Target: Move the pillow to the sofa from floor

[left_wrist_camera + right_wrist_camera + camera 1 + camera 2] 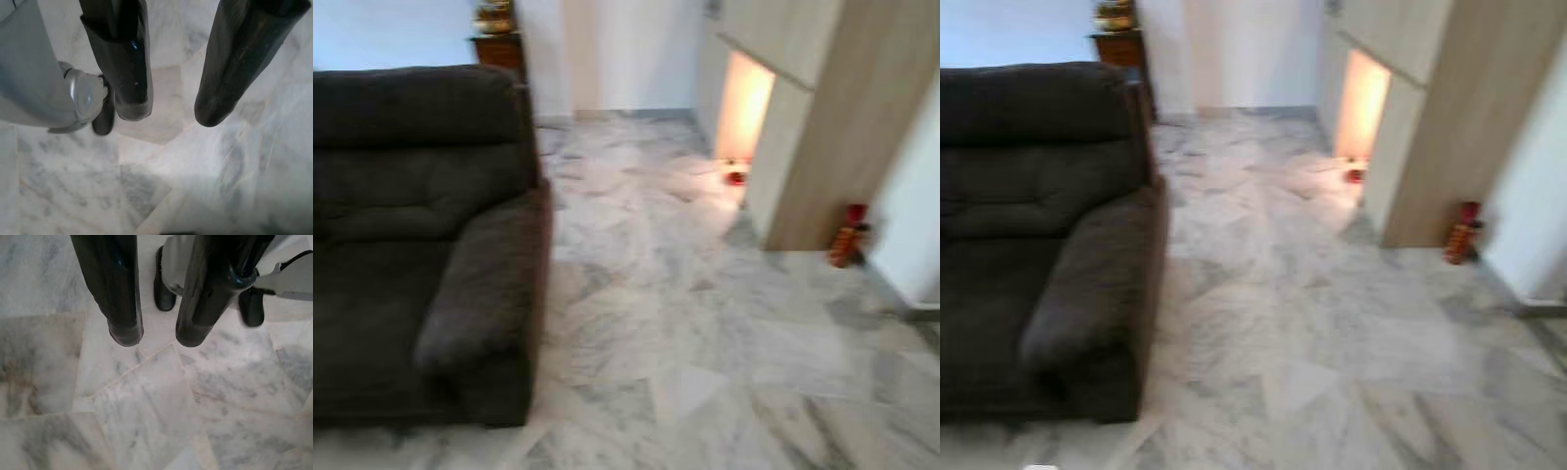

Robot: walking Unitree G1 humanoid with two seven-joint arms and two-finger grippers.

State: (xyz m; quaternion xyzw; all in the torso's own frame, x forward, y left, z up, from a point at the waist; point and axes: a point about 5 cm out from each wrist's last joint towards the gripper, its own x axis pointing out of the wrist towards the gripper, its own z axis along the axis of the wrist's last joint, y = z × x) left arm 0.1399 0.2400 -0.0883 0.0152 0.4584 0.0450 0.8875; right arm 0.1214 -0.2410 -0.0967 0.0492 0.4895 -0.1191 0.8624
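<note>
Marble floor (705, 343), dark sofa (411, 245), somewhat blurred.

— How is the room laid out in the head views?

— The sofa (416, 245) is placed at the left of the frame, on the marble floor (705, 352), which is spread across the centre and right. A small cabinet (499, 49) is seen behind the sofa, at the upper left.

— And on the right?

— A tall wooden unit (813, 117) is set at the upper right, with a lit recess (744, 108) in its left side. A small object (848, 235) is stood on the floor just beside its right foot.
</note>
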